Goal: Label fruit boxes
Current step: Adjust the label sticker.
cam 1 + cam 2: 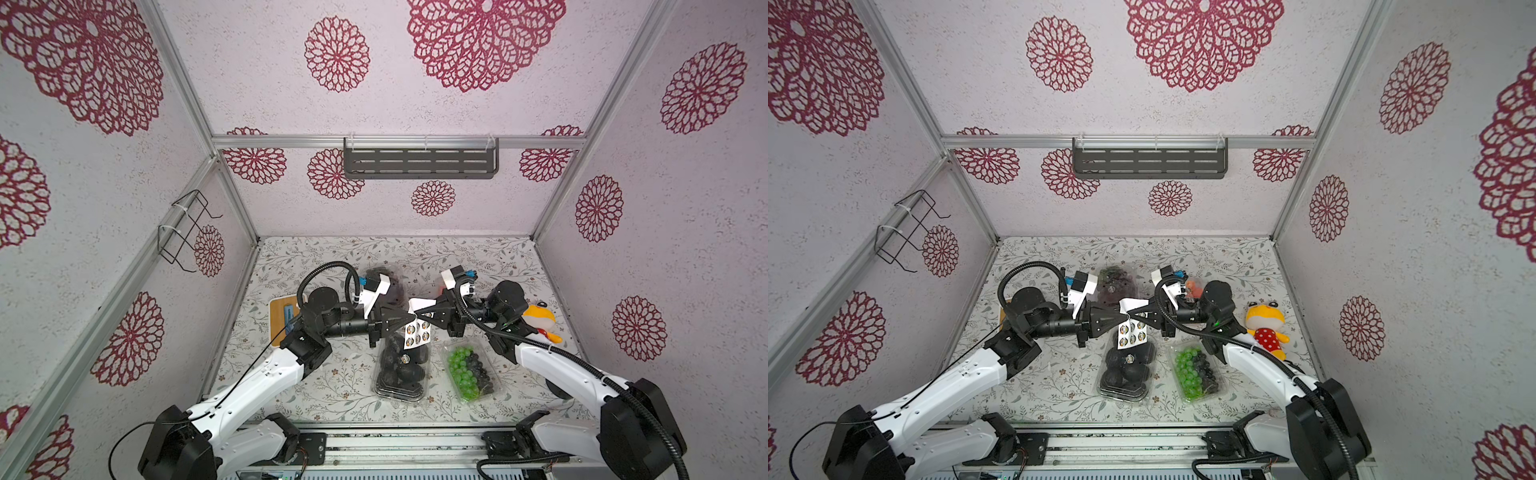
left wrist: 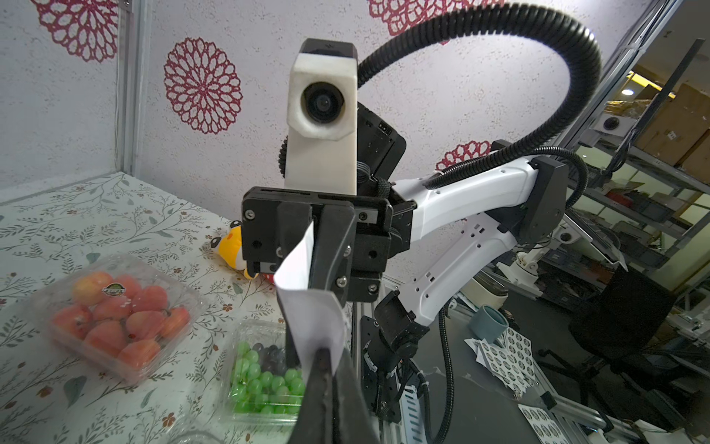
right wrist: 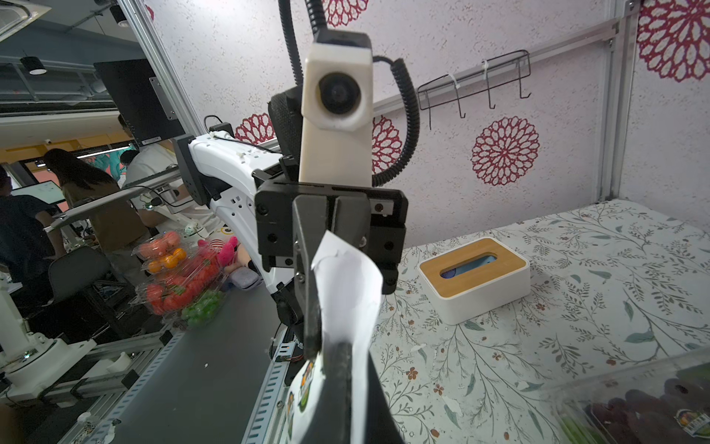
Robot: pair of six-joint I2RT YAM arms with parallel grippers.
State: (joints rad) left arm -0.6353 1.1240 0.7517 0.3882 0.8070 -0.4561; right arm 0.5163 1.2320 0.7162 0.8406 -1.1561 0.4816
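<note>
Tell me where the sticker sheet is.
In both top views the sticker sheet hangs mid-table, pinched between the left gripper and right gripper, over the far end of the black-fruit box.

Bench cover (image 1: 332,386): white, printed with grey-green leafy sprigs and small brown flowers. Walls (image 1: 374,208): pale speckled lilac with crimson lacework rosettes. Black-fruit box (image 1: 401,370): clear, glossy black contents. Mixed-grape box (image 1: 469,372): clear, bright green beside black. Purple-grape box (image 1: 1115,282): clear, dark purple. Peach box (image 2: 119,315): clear, orange-red paling to yellow. Sticker sheet (image 1: 417,332): white, dark-rimmed round stickers. Plush toy (image 1: 1266,328): yellow, red body with white dots. Lidded box (image 3: 474,278): white, tan wood lid. Shelf (image 1: 419,162): dark grey, slotted.
</note>
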